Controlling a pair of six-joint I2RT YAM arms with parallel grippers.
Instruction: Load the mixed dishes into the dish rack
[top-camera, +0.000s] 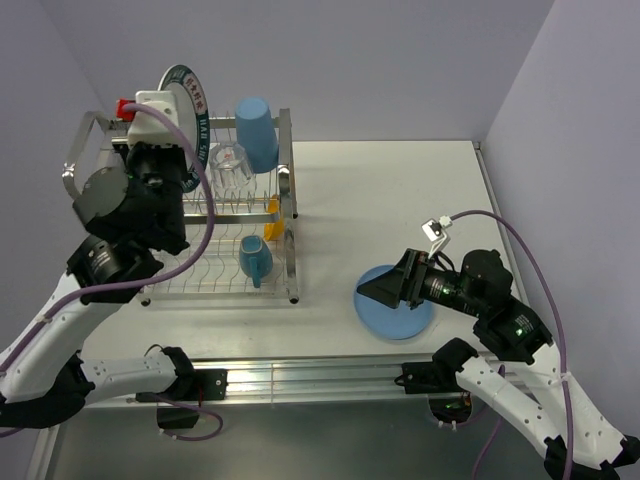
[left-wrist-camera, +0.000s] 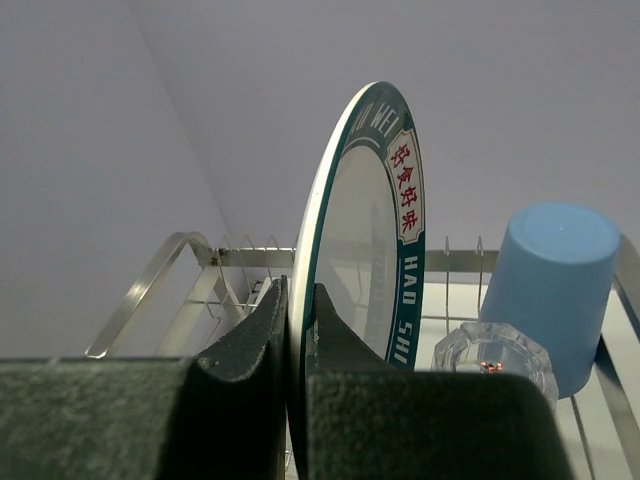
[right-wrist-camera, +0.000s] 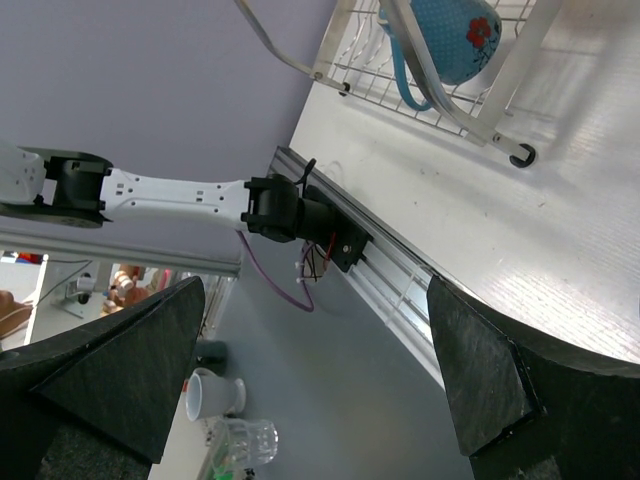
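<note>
Pinching the white plate with dark patterned rim (left-wrist-camera: 368, 235) upright, on edge, in the left pincer (left-wrist-camera: 300, 335) — over the back left end of the dish rack (top-camera: 292, 262), beside the upturned blue tumbler (top-camera: 257, 132) and clear glass (top-camera: 229, 168). Holding the right pincer (right-wrist-camera: 315, 335) spread wide, empty, well above the large blue plate (top-camera: 398, 320) on the desk (top-camera: 400, 200).

My arms (top-camera: 35, 340): white links, blk joints, purple cables (top-camera: 203, 190) off both; fingers (left-wrist-camera: 245, 350) matte blk, grainy; green LED (top-camera: 518, 327) on R.

top: high at rear, looked down | left wrist: close, across dish rack (left-wrist-camera: 240, 257) | right wrist: tilted, shared rack corner
</note>
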